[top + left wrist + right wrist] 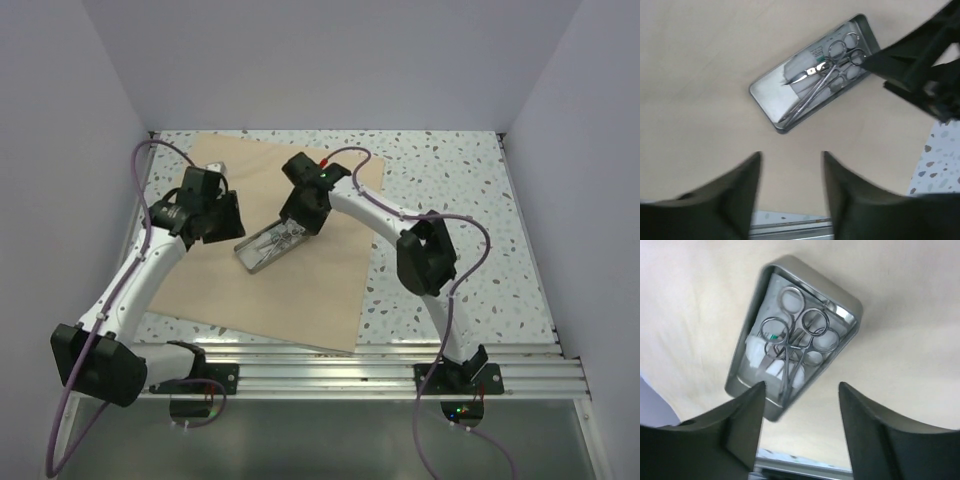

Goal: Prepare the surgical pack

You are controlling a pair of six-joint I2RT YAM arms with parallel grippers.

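Surgical pack point(300, 290): tan wrap spread flat on the surface point(450, 200), with the instrument tray point(268, 245) at its centre, long axis running near-left to far-right. The right jaws, parted and empty, hang over the tray's far-right end. The left jaws, parted and empty, lie just left of it. Each arm probably takes the wrap edge on its own side.

I see a white speckled tabletop point(450, 195); directly on it a wide tan paper sheet point(295, 290) lies flat, left of centre.
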